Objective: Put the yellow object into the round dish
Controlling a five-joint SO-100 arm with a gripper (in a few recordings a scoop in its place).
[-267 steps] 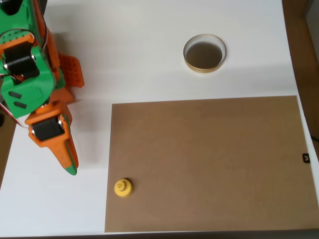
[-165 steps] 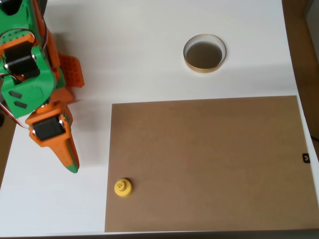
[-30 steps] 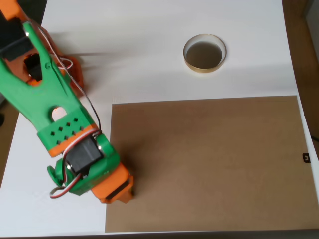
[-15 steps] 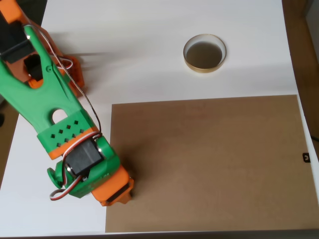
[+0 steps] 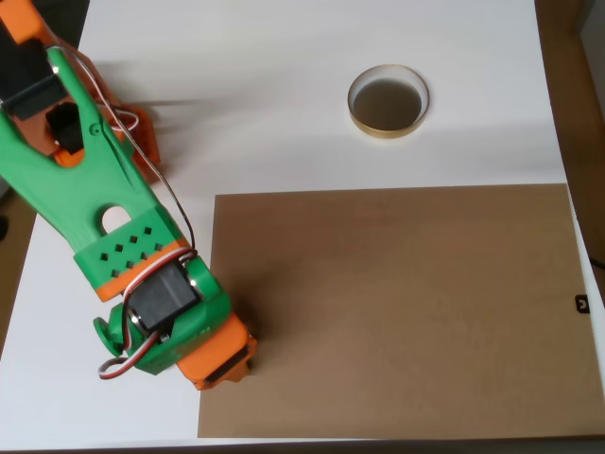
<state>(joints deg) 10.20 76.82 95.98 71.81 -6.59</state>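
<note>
The green-and-orange arm's gripper (image 5: 227, 364) has swung down from the table's left edge onto the brown board's (image 5: 397, 303) lower-left corner, covering the spot where the small yellow knobbed piece lay; its jaw state cannot be told; the gold-rimmed round dish (image 5: 388, 101) waits well apart, empty, so pickup seems underway.

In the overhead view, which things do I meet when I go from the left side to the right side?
Green and orange arm → gripper, at the left edge of the brown board → round dish, farther right, on the white table.
</note>
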